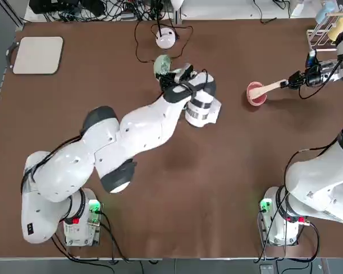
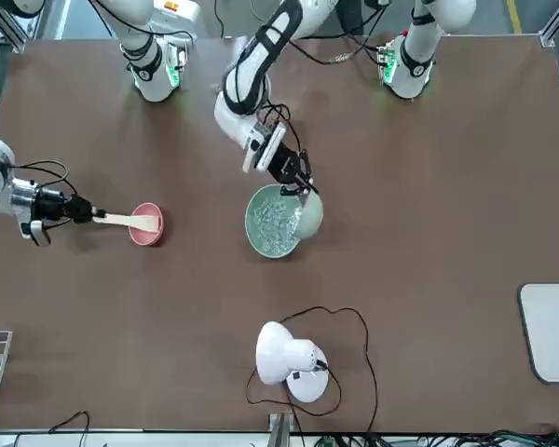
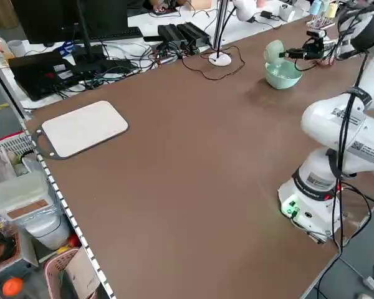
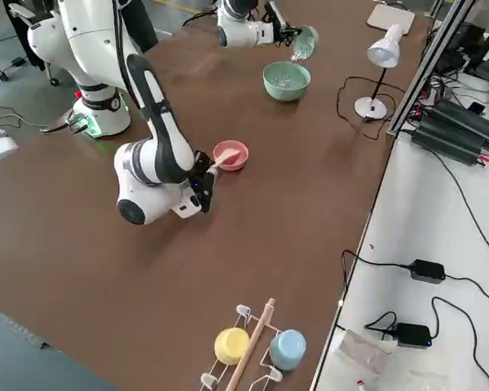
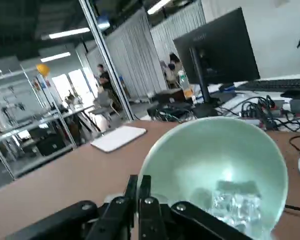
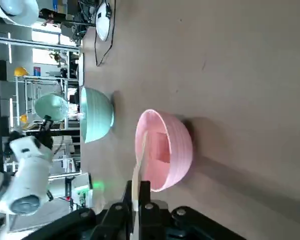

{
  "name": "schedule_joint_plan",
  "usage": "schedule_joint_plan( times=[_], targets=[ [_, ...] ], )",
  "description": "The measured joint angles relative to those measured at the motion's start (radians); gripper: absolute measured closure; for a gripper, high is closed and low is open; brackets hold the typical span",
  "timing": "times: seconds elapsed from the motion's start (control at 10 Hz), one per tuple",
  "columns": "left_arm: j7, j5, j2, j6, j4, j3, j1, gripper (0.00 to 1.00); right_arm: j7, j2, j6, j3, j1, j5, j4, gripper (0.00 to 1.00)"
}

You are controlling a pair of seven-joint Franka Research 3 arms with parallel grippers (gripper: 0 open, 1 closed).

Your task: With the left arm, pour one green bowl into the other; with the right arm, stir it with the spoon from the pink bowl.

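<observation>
My left gripper (image 2: 296, 186) is shut on the rim of the small green bowl (image 2: 309, 213). It holds that bowl tilted steeply over the wide mint-green bowl (image 2: 274, 222), which has whitish bits inside. Clear bits still lie in the tipped small bowl (image 5: 220, 160). To the robot's right, the pink bowl (image 1: 255, 94) stands on the table. The wooden spoon (image 1: 268, 88) rests with its head in it. My right gripper (image 1: 286, 83) is shut on the end of the spoon's handle, just outside the pink bowl (image 6: 165, 150).
A white desk lamp (image 1: 166, 37) with a looping black cable stands just beyond the green bowls. A beige board (image 1: 38, 54) lies at the far left corner. A rack with coloured cups (image 1: 331, 25) sits at the far right edge.
</observation>
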Motion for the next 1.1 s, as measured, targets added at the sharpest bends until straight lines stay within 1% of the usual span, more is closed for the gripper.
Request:
schedule_joint_plan(
  times=[0.1, 0.2, 0.4, 0.5, 0.7, 0.9, 1.0, 1.1],
  targets=[
    [-0.002, 0.008, 0.01, -0.027, 0.001, 0.001, -0.012, 0.96, 0.034, -0.009, -0.02, -0.006, -0.001, -0.008, 0.018, 0.94],
    [-0.002, 0.024, 0.01, -0.036, 0.005, 0.003, -0.018, 0.96, 0.089, -0.029, -0.032, -0.009, -0.001, -0.041, 0.04, 0.94],
    [-0.002, 0.051, 0.009, -0.041, 0.02, 0.01, -0.019, 0.96, 0.219, -0.103, -0.043, -0.005, 0.007, -0.151, 0.079, 0.94],
    [-0.002, 0.077, 0.01, -0.064, 0.021, 0.011, -0.019, 0.96, 0.263, -0.14, -0.047, -0.003, 0.011, -0.168, 0.082, 0.94],
    [-0.002, 0.117, 0.018, -0.094, 0.02, 0.013, -0.019, 0.96, 0.285, -0.179, -0.051, -0.002, 0.015, -0.201, 0.082, 0.94],
    [-0.002, 0.123, 0.02, -0.094, 0.022, 0.024, -0.019, 0.96, 0.297, -0.209, -0.051, -0.001, 0.023, -0.247, 0.083, 0.94],
    [-0.002, 0.123, 0.018, -0.094, 0.027, 0.026, -0.019, 0.96, 0.314, -0.229, -0.051, 0.001, 0.039, -0.282, 0.085, 0.94],
    [-0.002, 0.106, 0.004, -0.087, 0.041, 0.026, -0.019, 0.96, 0.358, -0.259, -0.047, 0.002, 0.072, -0.321, 0.088, 0.94]
  ],
)
